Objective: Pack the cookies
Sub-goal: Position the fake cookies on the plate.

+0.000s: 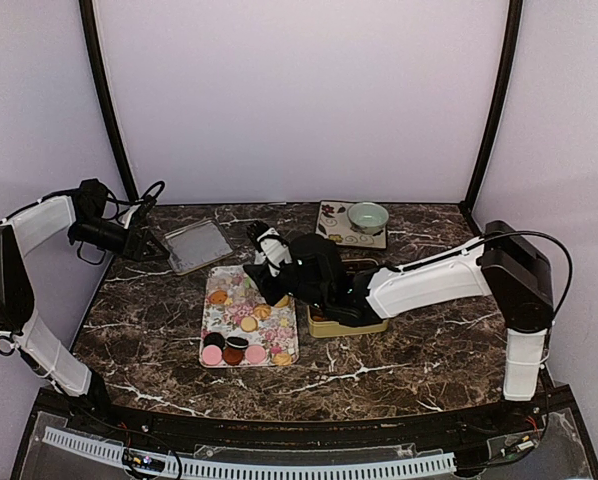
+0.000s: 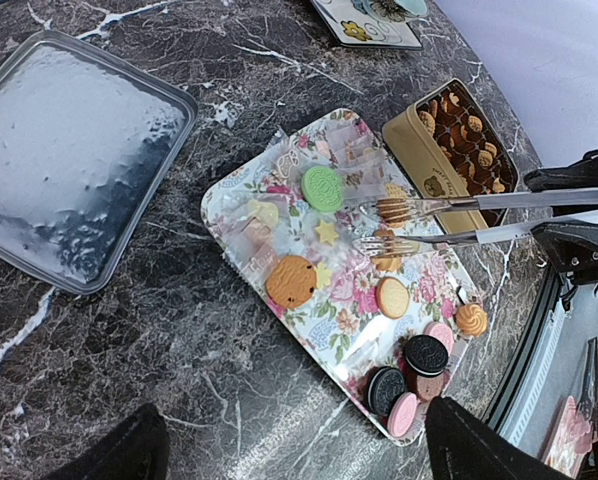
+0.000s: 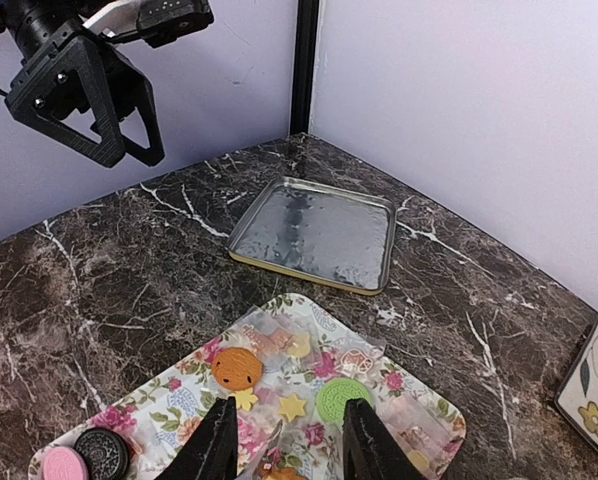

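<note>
Finding one: the right gripper [image 3: 291,445] is closed partway on the handle of a pair of metal tongs [image 2: 394,210]. The tongs' forked tips sit over the middle of the flowery tray [image 2: 222,205].

Finding two: loose cookies [image 2: 291,282] lie across that tray in tan, green, pink and dark sandwich kinds. One tan piece lies directly at the lower tip, but whether it is pinched cannot be told. More cookies fill the gold tin [image 2: 411,150], which is just beside the tray.

Finding three: the left gripper [image 2: 297,455] is spread wide and holds nothing. It hangs by the silver lid [image 2: 79,150] above the marble table [image 2: 179,350], apart from the tray.
</note>
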Available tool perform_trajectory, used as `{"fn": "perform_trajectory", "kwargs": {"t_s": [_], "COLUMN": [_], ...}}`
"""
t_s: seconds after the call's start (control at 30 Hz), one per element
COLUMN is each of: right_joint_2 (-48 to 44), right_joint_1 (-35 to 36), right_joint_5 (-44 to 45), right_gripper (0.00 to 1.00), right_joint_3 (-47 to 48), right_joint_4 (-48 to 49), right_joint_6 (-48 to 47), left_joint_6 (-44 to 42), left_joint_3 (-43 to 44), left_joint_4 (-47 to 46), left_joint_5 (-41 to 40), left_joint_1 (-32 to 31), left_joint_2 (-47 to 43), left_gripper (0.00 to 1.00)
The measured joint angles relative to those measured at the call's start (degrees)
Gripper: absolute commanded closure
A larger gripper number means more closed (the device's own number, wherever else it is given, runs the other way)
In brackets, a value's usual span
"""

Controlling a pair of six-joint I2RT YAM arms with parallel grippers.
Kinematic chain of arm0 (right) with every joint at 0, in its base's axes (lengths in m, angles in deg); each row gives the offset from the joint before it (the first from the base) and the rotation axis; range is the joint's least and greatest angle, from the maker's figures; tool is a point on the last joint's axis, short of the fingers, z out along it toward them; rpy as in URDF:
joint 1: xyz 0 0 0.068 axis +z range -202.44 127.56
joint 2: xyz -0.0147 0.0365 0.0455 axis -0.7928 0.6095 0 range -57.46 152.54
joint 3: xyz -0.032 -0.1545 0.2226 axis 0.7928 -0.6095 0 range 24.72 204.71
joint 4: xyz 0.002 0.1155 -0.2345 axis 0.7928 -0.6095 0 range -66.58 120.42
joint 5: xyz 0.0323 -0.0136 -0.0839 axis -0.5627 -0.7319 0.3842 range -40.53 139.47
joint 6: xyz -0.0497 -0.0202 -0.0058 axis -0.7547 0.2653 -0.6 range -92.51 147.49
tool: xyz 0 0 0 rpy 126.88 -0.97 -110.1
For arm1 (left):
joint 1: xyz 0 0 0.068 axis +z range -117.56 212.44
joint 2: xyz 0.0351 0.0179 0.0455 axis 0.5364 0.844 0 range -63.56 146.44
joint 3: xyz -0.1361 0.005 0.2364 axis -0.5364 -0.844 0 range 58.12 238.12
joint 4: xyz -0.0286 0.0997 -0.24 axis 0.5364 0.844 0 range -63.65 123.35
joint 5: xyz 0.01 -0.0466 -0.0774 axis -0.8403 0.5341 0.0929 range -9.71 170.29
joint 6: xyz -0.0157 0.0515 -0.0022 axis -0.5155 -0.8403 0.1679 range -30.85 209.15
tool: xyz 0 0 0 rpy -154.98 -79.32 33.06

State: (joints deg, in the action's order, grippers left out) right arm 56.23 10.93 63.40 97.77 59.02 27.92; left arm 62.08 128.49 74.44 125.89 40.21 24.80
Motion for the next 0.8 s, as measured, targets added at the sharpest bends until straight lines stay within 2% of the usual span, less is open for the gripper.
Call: {"fn": "perform_trajectory", "kwargs": {"t_s": [0.23,0.8], "right_joint_2": [-3.74,-6.08], "right_joint_1": [0.09,2.27], "right_joint_5": [-0.35,-0.42], "right_gripper": [0.66,0.61], "right_joint_3": [-4.63,-7.28], "right_joint_4": [0.17,-0.31], "right_joint_6": [0.83,2.49], "left_joint_6": [0.02,0.02], "left_joint_3": [0.0,0.0], "left_joint_4": [0.02,0.07], "left_joint_5": [0.02,0.02], "left_joint_1": [0.0,0.0], "left_joint_2": [0.02,0.0], "left_gripper": [0.09,0.09]}}
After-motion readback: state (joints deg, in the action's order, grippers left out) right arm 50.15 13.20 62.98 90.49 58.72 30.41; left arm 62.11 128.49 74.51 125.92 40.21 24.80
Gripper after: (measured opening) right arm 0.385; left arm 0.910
